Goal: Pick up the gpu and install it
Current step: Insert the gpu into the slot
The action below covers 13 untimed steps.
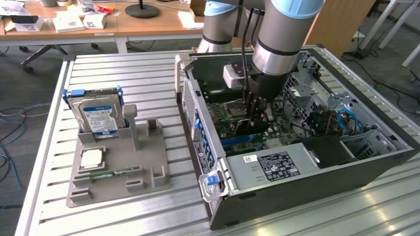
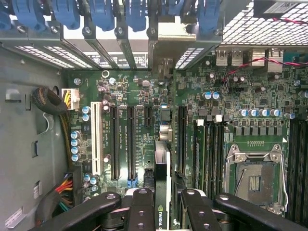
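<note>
Grey plastic tray [image 1: 118,169] sits toward the bench's [image 1: 131,69] near edge, on the exterior view's left. It carries a green memory stick [image 1: 108,173] and, behind it, an upright drive [image 1: 98,115]. Just beside it, on the exterior view's right, lies the open case [image 1: 367,167], with its power supply [image 1: 272,164] nearest.

Farther in, over the board [image 2: 139,154], the tool [image 2: 162,211] is narrowed onto the gpu [image 2: 162,187], pinching its two flat faces near the upper edge. The card hangs edge-down close above the long slots [image 2: 114,144]; whether it touches one cannot be told.

By its looks the gpu is light and stiff but fragile: it is thin, with bare parts and a contact edge best left untouched. Its smooth faces could let it tilt in the pinch, so a hold on the upper edge near mid-length suits it.
</note>
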Motion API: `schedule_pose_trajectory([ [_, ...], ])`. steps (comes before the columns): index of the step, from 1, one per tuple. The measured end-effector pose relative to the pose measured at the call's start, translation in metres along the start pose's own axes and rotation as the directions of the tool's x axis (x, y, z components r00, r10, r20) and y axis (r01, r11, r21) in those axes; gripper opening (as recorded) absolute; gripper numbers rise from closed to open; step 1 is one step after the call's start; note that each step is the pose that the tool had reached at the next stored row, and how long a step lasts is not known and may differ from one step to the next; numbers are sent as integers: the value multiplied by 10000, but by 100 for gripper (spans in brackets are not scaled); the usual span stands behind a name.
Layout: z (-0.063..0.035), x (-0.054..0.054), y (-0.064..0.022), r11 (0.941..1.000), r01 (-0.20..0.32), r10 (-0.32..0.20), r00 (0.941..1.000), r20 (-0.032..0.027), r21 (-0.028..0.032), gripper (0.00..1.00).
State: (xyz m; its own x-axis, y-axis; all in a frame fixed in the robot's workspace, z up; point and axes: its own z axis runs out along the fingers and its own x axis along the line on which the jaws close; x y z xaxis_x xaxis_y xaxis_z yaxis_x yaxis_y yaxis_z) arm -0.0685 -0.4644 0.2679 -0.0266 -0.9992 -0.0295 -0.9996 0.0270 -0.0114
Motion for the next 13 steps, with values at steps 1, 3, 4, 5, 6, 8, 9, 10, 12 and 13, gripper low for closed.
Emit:
schedule_pose_trajectory([
  [1,0,0,3,10000,2,-2,10000,0,0,26],
  [3,0,0,9,10000,2,-2,10000,1,0,26],
  [4,0,0,9,10000,3,-3,10000,1,0,26],
  [5,0,0,9,10000,3,-3,10000,0,-1,26],
  [6,0,0,9,10000,3,-3,10000,0,-1,26],
  [8,0,0,10,10000,2,-2,10000,0,0,26],
  [9,0,0,12,10000,1,-1,10000,0,-1,26],
  [10,0,0,16,10000,-1,1,10000,-1,0,26],
  [12,0,1,23,10000,1,-1,10000,0,0,26],
  [13,0,1,27,10000,1,-1,10000,0,0,26],
])
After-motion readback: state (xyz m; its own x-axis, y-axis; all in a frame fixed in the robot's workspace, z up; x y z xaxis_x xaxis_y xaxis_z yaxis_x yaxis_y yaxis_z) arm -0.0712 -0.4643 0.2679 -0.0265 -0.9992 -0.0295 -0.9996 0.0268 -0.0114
